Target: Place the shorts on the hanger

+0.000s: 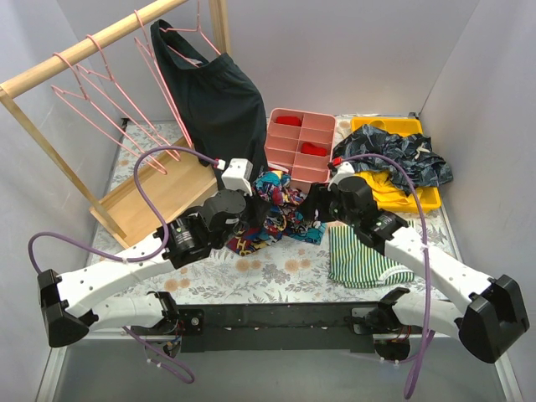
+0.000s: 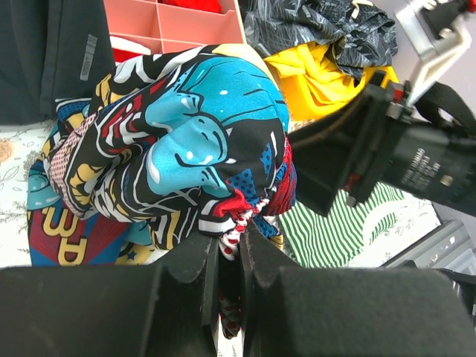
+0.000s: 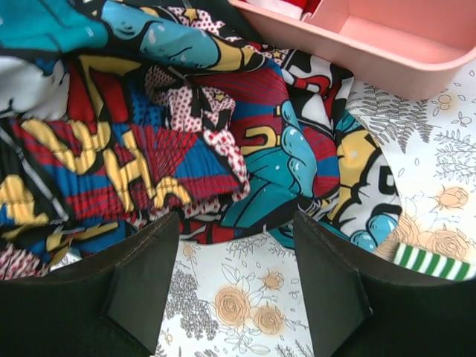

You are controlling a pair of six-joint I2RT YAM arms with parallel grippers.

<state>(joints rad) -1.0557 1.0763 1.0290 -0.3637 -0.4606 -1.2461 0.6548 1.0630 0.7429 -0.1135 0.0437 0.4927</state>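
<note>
The comic-print shorts [image 1: 276, 209] lie bunched in the middle of the table, between the two grippers. My left gripper [image 2: 230, 245] is shut on a fold of the shorts [image 2: 186, 141] at their red and white edge. My right gripper [image 3: 236, 245] is open, its jaws wide apart well above the tablecloth at the near edge of the shorts [image 3: 186, 126]. Several pink hangers [image 1: 100, 92] hang on the wooden rail [image 1: 75, 54] at the far left, apart from both grippers.
Plain black shorts [image 1: 213, 96] hang on a pink hanger on the rail. A pink compartment tray [image 1: 301, 142] stands behind the shorts. A yellow tray [image 1: 419, 188] with dark patterned and yellow cloth is at the right. A green striped garment [image 1: 360, 255] lies at the front right.
</note>
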